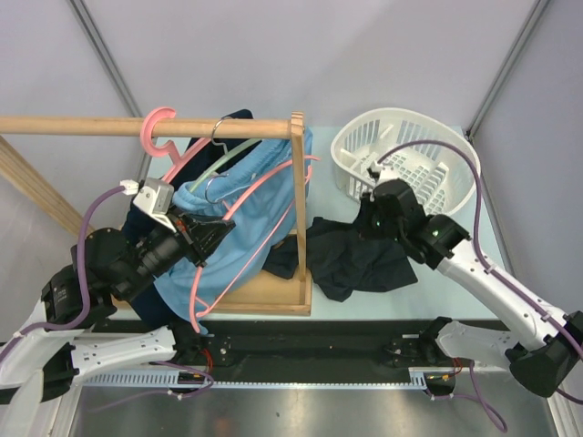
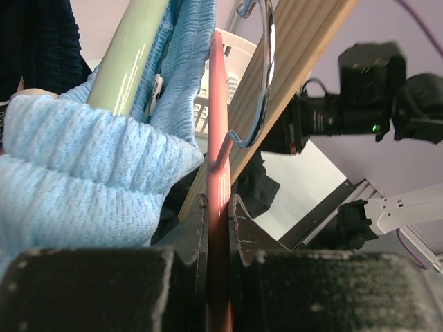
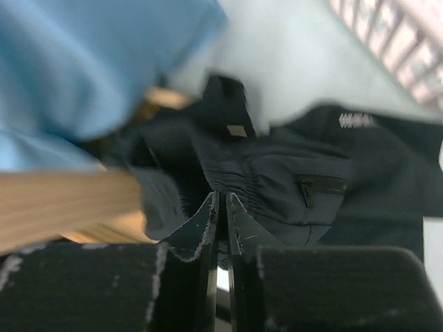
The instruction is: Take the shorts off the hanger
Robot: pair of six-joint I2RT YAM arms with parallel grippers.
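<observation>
On the wooden clothes rack (image 1: 298, 191) at left of the pale bench (image 1: 410, 293), the light sky-blue knit shorts (image 1: 246, 214) hang bunched over a pale green plastic hanger (image 1: 228, 157). They drape down toward the rack base. A pink plastic hanger (image 1: 150, 127) hooks over the rack's top rod and a second one's thin frame loops around the front of the blue shorts.

The left pincer (image 1: 202, 244) is clamped on the second pink hanger. In the left wrist view both pads squeeze the pink bar (image 2: 216, 104), with the pincer (image 2: 218, 214) just beside the blue knit fabric (image 2: 83, 180). The green hanger bar (image 2: 128, 55) runs up through the cloth, and a chrome hook (image 2: 263, 69) curves in front of the wooden post.

A dark navy soft fabric pair of shorts (image 1: 355, 259) lies crumpled flat on the bench, just right of the rack post and near a white slatted plastic laundry basket (image 1: 360, 137).

The right pincer (image 1: 369, 221) sits over the upper edge of that dark pair. In the right wrist view its pads (image 3: 221, 207) are pressed together with only a hairline gap. The dark shorts (image 3: 291, 180) are right behind the tips. Cannot tell if any cloth is caught between them.

More dark fabric shows at the top rod behind the blue shorts, too hidden to identify.
</observation>
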